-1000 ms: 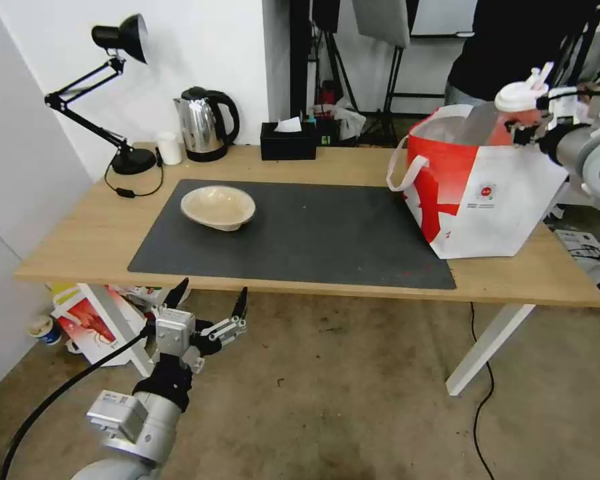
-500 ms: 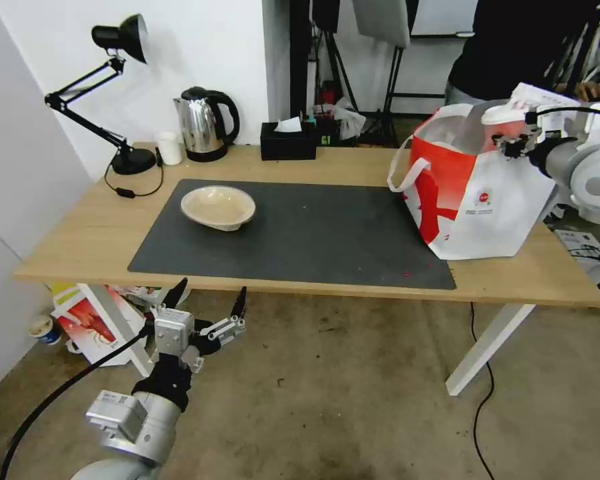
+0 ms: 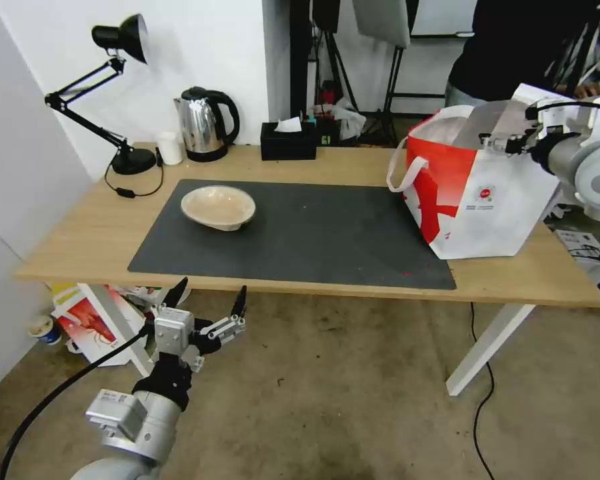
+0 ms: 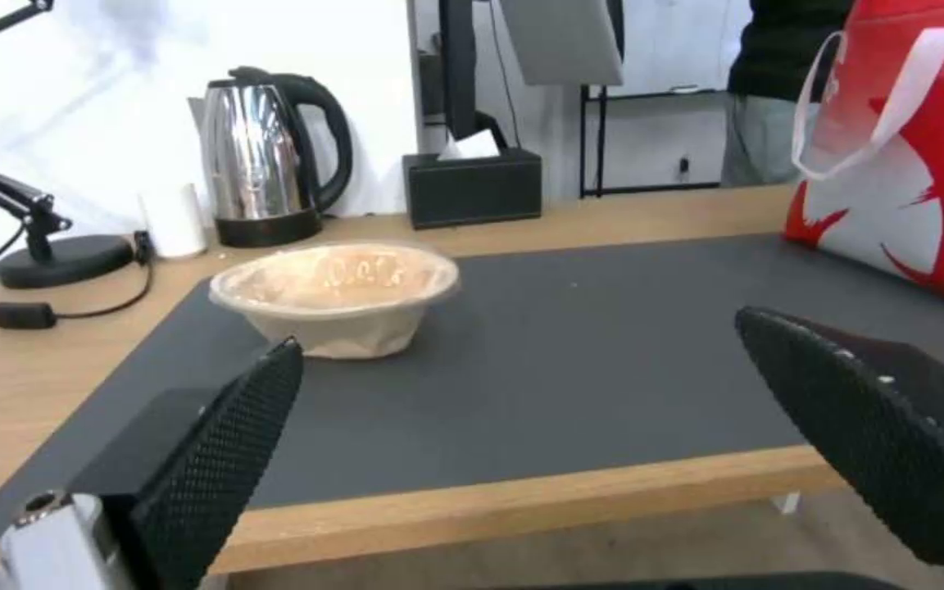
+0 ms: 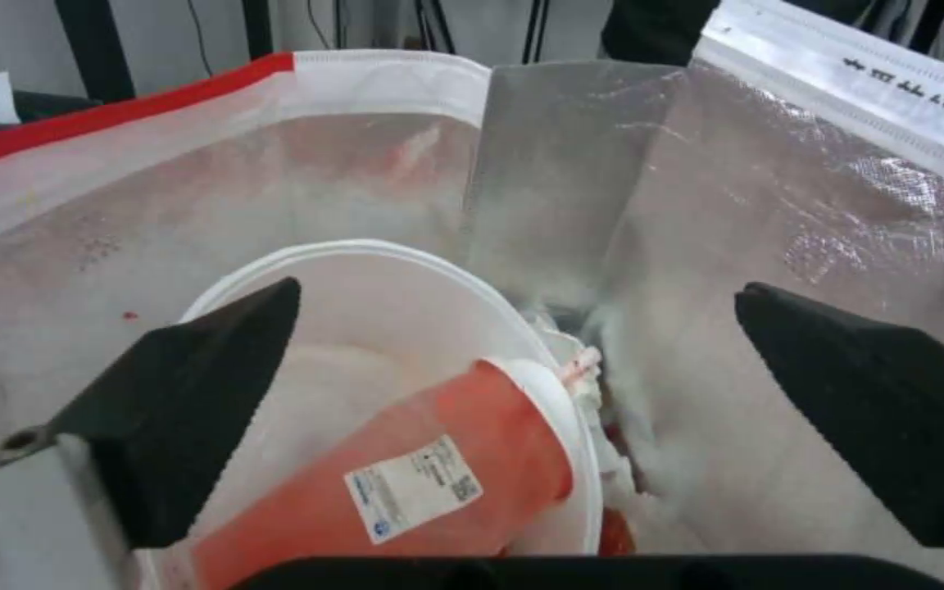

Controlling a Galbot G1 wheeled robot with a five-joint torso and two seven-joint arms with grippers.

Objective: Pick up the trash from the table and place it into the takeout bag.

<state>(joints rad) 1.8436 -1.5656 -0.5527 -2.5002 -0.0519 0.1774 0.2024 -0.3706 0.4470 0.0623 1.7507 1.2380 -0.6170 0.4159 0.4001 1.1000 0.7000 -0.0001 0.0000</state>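
The shallow beige bowl (image 3: 218, 207) (image 4: 336, 295) sits on the dark grey mat (image 3: 313, 233) at the table's (image 3: 80, 233) left side. The takeout bag (image 3: 477, 193) (image 4: 909, 164) stands open at the right end of the table. My right gripper (image 3: 503, 141) (image 5: 518, 291) hovers open over the bag's mouth, holding nothing. Below it, inside the foil lining (image 5: 734, 246), the red cup (image 5: 418, 483) lies on its side in the deep white bowl (image 5: 385, 279). My left gripper (image 3: 213, 288) (image 4: 521, 329) hangs open in front of the table's front edge, above table height, facing the beige bowl.
A steel kettle (image 3: 203, 123), a small white cup (image 3: 170, 148), a black desk lamp (image 3: 123, 87) and a black tissue box (image 3: 288, 140) line the table's back edge. A person stands behind the bag. A red-and-white paper bag (image 3: 90, 320) lies on the floor under the table's left end.
My right gripper came down to the bag's mouth and let go of the red cup, which now lies inside the bag. The left arm has stayed put.
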